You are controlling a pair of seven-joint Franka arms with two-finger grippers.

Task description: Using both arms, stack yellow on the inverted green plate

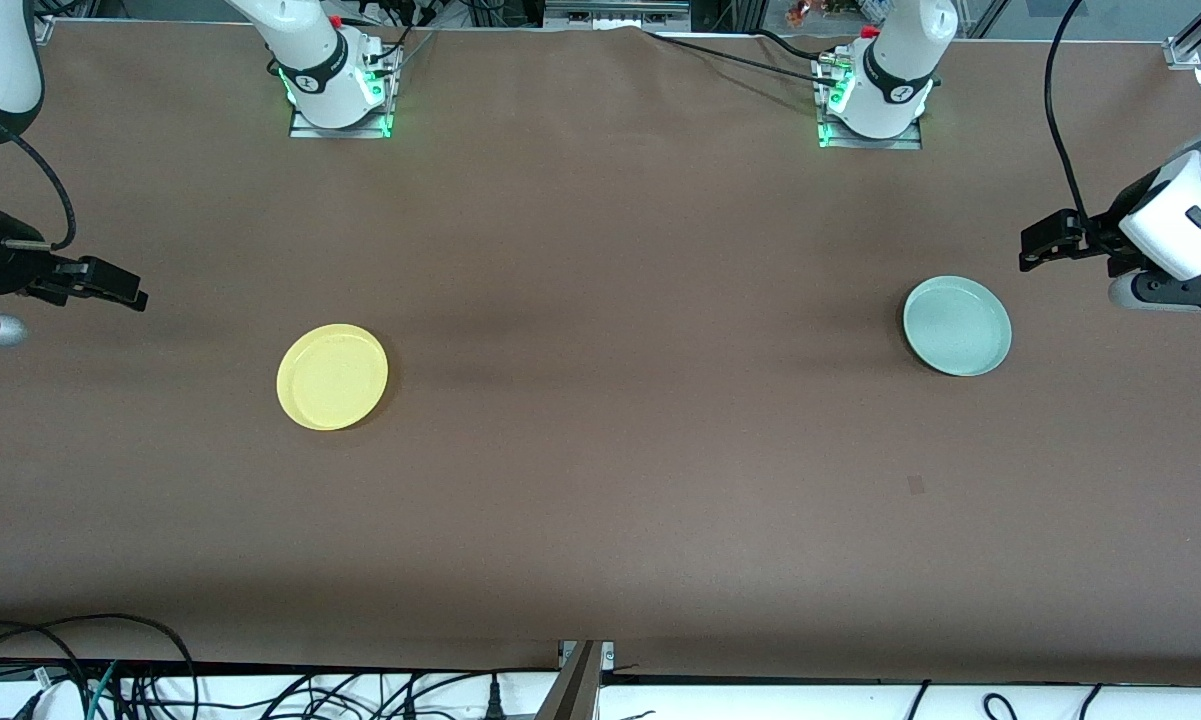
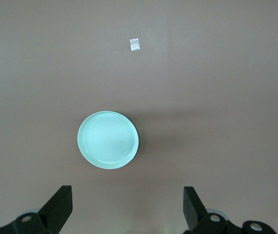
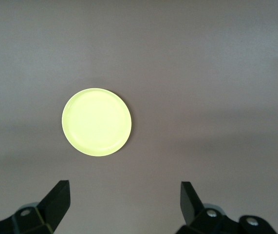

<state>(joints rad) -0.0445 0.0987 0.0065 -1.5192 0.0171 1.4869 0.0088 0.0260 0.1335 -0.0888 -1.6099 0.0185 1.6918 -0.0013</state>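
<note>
The yellow plate (image 1: 332,377) lies rim up on the brown table toward the right arm's end; it also shows in the right wrist view (image 3: 97,122). The pale green plate (image 1: 957,325) lies rim up toward the left arm's end; it also shows in the left wrist view (image 2: 108,140). My right gripper (image 1: 132,292) hangs open and empty in the air at the table's end, off to the side of the yellow plate. My left gripper (image 1: 1030,255) hangs open and empty in the air beside the green plate. Both grippers show open in their wrist views (image 2: 127,204) (image 3: 124,201).
A small pale patch (image 1: 916,486) marks the table cloth, nearer the front camera than the green plate; it also shows in the left wrist view (image 2: 135,45). Cables (image 1: 80,670) lie along the table's front edge. The arm bases (image 1: 340,95) (image 1: 875,105) stand at the back edge.
</note>
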